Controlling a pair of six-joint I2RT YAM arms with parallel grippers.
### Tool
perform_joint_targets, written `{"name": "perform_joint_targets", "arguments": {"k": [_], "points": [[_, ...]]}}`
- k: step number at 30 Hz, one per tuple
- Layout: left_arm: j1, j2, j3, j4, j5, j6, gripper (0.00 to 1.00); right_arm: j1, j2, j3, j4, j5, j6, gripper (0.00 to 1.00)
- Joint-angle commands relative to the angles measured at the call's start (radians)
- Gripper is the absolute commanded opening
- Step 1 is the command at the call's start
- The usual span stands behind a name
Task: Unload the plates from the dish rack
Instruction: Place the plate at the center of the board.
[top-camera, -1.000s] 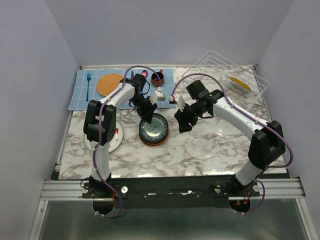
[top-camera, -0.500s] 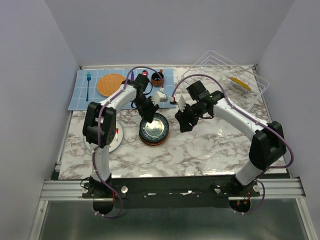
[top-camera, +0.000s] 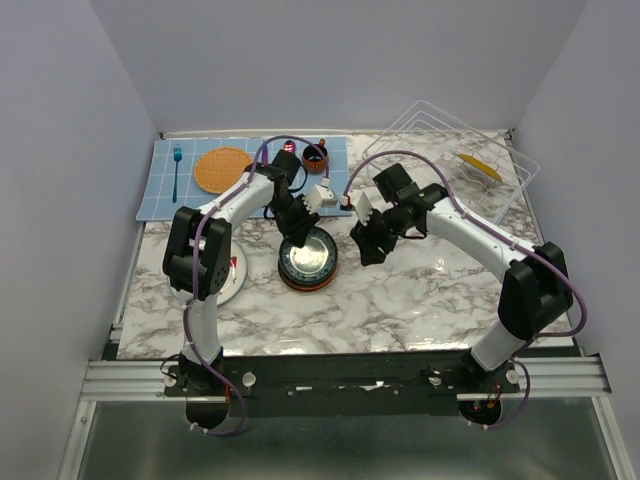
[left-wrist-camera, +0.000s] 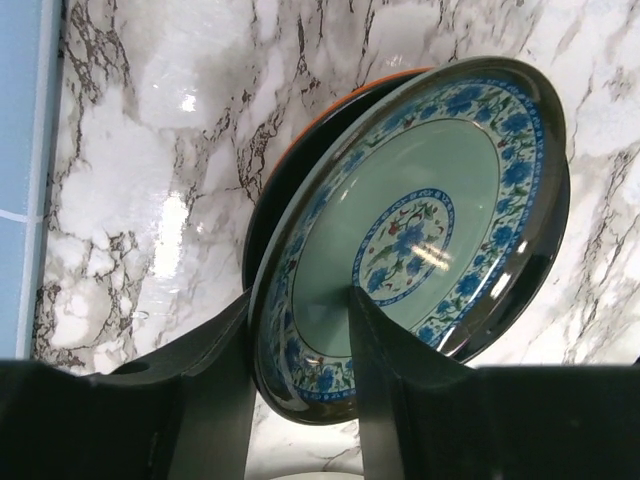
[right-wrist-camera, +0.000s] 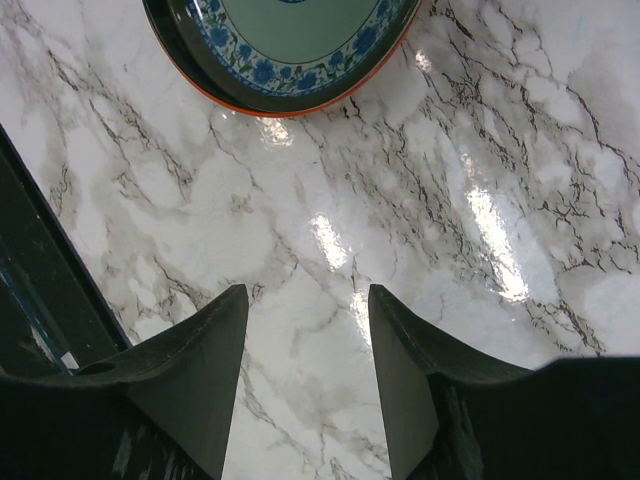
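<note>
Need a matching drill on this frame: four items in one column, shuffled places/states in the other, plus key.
Column one
1. round green plate with blue floral rim
2. mustard-yellow plate
3. orange woven disc
4. right gripper

Column two
A. open, over bare marble tabletop
B. lying on the blue mat
C. in the white wire dish rack
D. rim between the left gripper's open fingers

Pairs: 1-D, 2-C, 3-B, 4-A
</note>
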Motion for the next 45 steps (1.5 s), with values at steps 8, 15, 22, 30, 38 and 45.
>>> {"name": "perform_joint_targets", "arguments": {"k": [8, 15, 22, 30, 38, 45], "points": [[-0.017, 0.010, -0.059, 0.071, -0.180, 0.042, 0.53, 0.008, -0.026, -0.012, 0.017, 0.000, 0.011, 0.60], [-0.017, 0.006, -0.067, 0.070, -0.216, 0.045, 0.53, 0.008, -0.023, -0.021, 0.020, -0.004, 0.011, 0.60], [-0.017, -0.007, -0.053, 0.053, -0.243, 0.051, 0.54, 0.010, -0.015, -0.017, 0.019, -0.015, 0.009, 0.60], [-0.017, -0.030, -0.056, 0.062, -0.276, 0.044, 0.62, 0.010, -0.019, -0.029, 0.025, -0.015, 0.006, 0.60], [-0.019, -0.058, -0.056, 0.048, -0.264, 0.034, 0.66, 0.010, -0.013, -0.032, 0.026, -0.021, 0.006, 0.60], [-0.033, -0.087, -0.079, 0.048, -0.278, 0.022, 0.66, 0.010, -0.009, -0.032, 0.029, -0.024, 0.002, 0.60]]}}
